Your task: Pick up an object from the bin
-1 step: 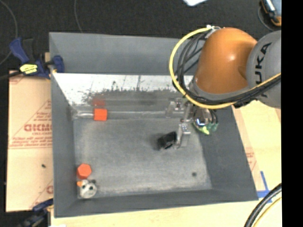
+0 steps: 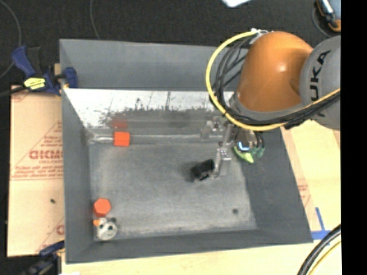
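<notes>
the gripper (image 2: 221, 160) hangs just beside a small black object (image 2: 200, 171) near the middle of the bin (image 2: 76, 171); apart or together, cannot tell.

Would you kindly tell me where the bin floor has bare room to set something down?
Bare: the middle floor between the orange cube, the orange round piece and whitish piece in the view's lower-left corner, and the black object; also the view's lower-right corner. Crowded: around the gripper, beside the black object and a green thing.

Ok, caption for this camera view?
Tool beside a black object in the bin; orange cube at back, orange cap front-left.
</notes>
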Controlling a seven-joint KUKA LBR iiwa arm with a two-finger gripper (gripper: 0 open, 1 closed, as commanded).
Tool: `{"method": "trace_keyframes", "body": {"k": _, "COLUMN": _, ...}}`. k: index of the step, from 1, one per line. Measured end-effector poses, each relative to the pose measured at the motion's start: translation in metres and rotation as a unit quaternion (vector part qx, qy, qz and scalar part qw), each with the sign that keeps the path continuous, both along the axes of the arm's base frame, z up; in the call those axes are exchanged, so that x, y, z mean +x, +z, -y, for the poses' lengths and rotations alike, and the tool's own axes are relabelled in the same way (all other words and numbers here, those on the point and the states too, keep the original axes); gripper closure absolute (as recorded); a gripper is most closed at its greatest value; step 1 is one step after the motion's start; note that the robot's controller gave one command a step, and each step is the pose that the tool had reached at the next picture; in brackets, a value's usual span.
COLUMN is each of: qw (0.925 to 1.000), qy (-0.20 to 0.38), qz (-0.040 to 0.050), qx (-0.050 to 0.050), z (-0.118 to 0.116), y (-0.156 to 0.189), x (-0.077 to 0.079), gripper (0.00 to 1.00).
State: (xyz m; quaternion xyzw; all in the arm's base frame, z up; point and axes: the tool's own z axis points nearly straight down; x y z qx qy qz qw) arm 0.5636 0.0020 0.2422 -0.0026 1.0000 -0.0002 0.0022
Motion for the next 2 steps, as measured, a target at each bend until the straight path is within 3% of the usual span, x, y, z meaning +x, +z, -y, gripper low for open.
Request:
{"method": "trace_keyframes", "body": {"k": 1, "qw": 0.9979, "qy": 0.065, "qz": 0.0003, "qx": -0.001, "z": 0.0169, "y": -0.1046, "x": 0.0244, "gripper": 0.0}}
{"method": "trace_keyframes", "body": {"k": 2, "qw": 0.9951, "qy": 0.099, "qz": 0.0004, "qx": -0.001, "z": 0.021, "y": -0.1134, "x": 0.0302, "gripper": 0.0}}
